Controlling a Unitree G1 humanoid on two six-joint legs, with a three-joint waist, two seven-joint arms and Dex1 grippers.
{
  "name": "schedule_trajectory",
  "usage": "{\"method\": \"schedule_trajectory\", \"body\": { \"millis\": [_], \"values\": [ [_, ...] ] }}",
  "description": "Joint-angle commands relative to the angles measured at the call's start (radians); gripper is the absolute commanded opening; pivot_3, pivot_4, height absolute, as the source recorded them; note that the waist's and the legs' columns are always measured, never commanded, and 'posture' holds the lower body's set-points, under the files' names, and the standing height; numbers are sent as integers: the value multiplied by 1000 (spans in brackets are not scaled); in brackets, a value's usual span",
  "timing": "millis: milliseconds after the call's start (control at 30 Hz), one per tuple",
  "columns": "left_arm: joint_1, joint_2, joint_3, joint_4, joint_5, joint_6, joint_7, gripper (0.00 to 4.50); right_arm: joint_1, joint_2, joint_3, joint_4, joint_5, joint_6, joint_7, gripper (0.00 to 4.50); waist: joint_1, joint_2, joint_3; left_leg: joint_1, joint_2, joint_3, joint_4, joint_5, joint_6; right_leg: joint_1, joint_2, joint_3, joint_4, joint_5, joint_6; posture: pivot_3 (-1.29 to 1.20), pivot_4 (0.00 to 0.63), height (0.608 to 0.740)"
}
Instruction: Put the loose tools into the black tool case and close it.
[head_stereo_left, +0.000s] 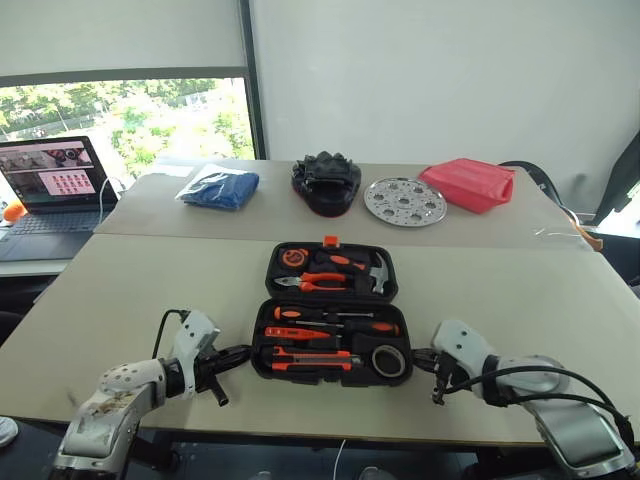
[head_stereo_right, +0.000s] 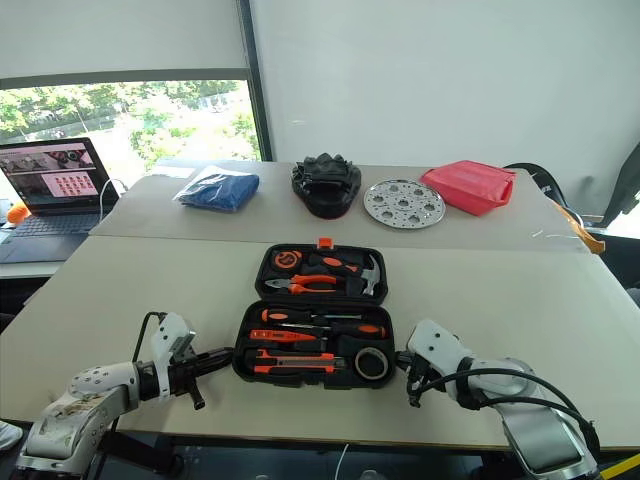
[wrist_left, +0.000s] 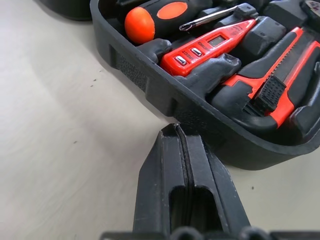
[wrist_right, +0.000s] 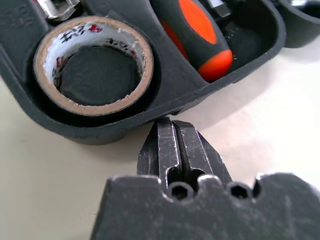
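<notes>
The left gripper (head_stereo_left: 236, 354) is seen with its fingers (wrist_left: 172, 165) pressed together on nothing, just beside the left wall of the case (head_stereo_left: 331, 318) and low over the desk (head_stereo_left: 130, 290). The case lies open in the middle of the near desk, its lid half laid back flat toward the far side. The loading is judged done: the two screwdrivers (head_stereo_left: 335, 320), the pen-like tool (wrist_left: 212, 46), the knife (head_stereo_left: 312, 359) and the dark disc (a roll of tape, as the right wrist view shows) (wrist_right: 92, 62) are all seated in the near half. No loose tool is seen on the desk. What is left is the closing: the lid must be swung over and the orange latch (head_stereo_left: 331, 241) pressed home.

Bare desk lies to either side of the case, but the lid reaches about to the seam to the far desk. The near edge of the desk runs close below the case. The right gripper (head_stereo_right: 406, 362) is likewise closed and empty, just beside the case's right corner.
</notes>
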Motion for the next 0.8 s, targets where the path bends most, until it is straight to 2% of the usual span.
{"method": "schedule_trajectory", "body": {
  "millis": [33,67,133,167,233,267,300,367,433,500,600,800],
  "values": [
    [-21,55,105,0,-82,64,-11,24,20,-45,-123,-25,104,28,54,0,0,0,0,0,0,0,0,0,0,0,0,0,0,0,0,0,150,740],
    [-34,65,130,15,-102,82,-9,24,16,-55,-158,-24,136,51,65,0,0,0,0,0,0,0,0,0,0,0,0,0,0,0,0,0,150,740],
    [-111,108,162,41,-153,208,14,532,-56,-72,-231,-33,282,214,98,587,1,-1,0,0,0,0,0,0,0,0,0,0,0,0,0,0,150,740],
    [-147,134,156,55,-162,279,26,640,-94,-79,-246,-30,328,286,100,707,1,-2,1,1,0,0,1,0,0,1,0,0,0,0,0,0,150,740],
    [-276,153,154,99,-243,462,42,1506,-209,-103,-243,8,413,506,84,1560,-1,-3,1,1,0,0,1,2,0,1,1,0,1,0,0,0,150,740],
    [-332,152,154,120,-273,536,57,1750,-257,-106,-235,28,438,574,72,1771,-1,-3,2,1,0,-1,1,3,0,1,1,0,1,0,0,0,150,740],
    [-399,139,155,156,-291,601,85,2282,-321,-106,-216,58,442,645,45,2246,-1,-4,2,3,0,-1,1,3,0,3,1,0,1,0,0,0,150,740],
    [-486,125,130,212,-290,650,101,2849,-440,-79,-199,124,460,762,0,2749,-2,-4,1,4,0,-1,1,3,0,3,1,0,1,0,0,0,150,740],
    [-606,92,89,306,-239,703,185,3612,-608,-24,-160,245,446,869,-62,3491,-3,-4,1,4,-1,-1,0,3,0,3,1,0,1,1,0,0,150,740],
    [-697,58,65,384,-217,744,232,3612,-743,23,-110,366,405,922,-119,3491,-8,-4,1,1,-1,-1,0,3,0,0,1,0,1,1,-1,0,150,740],
    [-799,5,35,494,-169,744,287,3612,-897,123,-114,571,355,950,-216,3491,-12,-4,1,-3,-1,-1,-1,3,0,-4,1,-1,2,2,-1,0,150,740],
    [-916,-60,-40,652,-71,658,319,3612,-1007,156,0,798,253,860,-250,3491,-5,-4,1,-6,-2,-2,-3,3,0,-6,-2,-2,2,2,0,0,150,740]
  ]
}}
